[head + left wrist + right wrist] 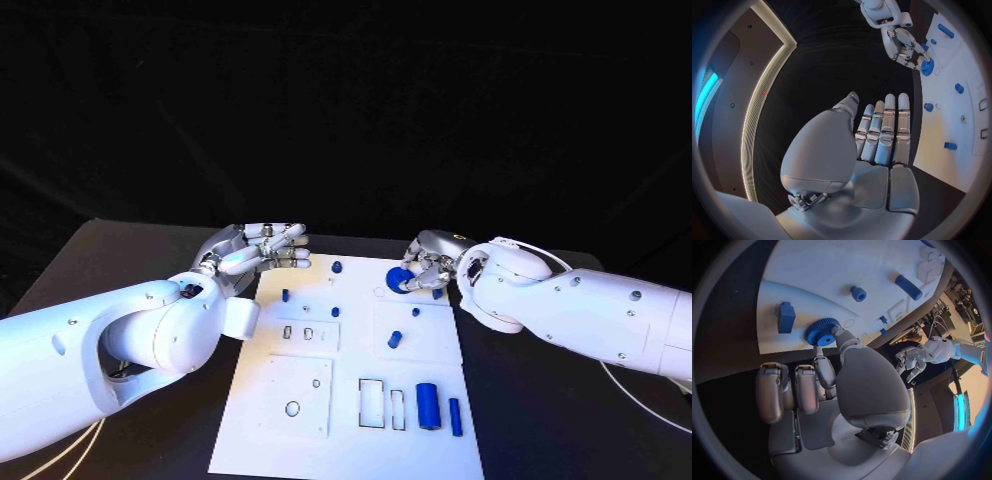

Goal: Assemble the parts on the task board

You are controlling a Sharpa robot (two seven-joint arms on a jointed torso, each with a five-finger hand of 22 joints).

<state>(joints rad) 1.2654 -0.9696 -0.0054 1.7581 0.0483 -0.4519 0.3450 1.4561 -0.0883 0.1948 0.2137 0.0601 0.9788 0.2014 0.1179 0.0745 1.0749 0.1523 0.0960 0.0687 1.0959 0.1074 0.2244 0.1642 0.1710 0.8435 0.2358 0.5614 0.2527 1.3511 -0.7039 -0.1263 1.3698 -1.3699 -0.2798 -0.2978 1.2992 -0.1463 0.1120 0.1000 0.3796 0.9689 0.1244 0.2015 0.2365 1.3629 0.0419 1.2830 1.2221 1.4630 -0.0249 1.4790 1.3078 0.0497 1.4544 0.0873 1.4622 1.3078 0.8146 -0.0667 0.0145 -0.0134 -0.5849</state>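
The white task board lies lengthwise in the middle of the black table. My right hand is at its far right part and pinches a blue gear between thumb and a finger, low over the board. The gear sits at the board's edge under my fingertips, and it is also the gear under the right hand in the left wrist view. My left hand hovers at the board's far left corner, fingers extended, holding nothing.
Small blue parts stand on the board's far half: a peg, a stud, a block. A thick blue cylinder and a thin blue rod lie near the front right, beside empty rectangular slots.
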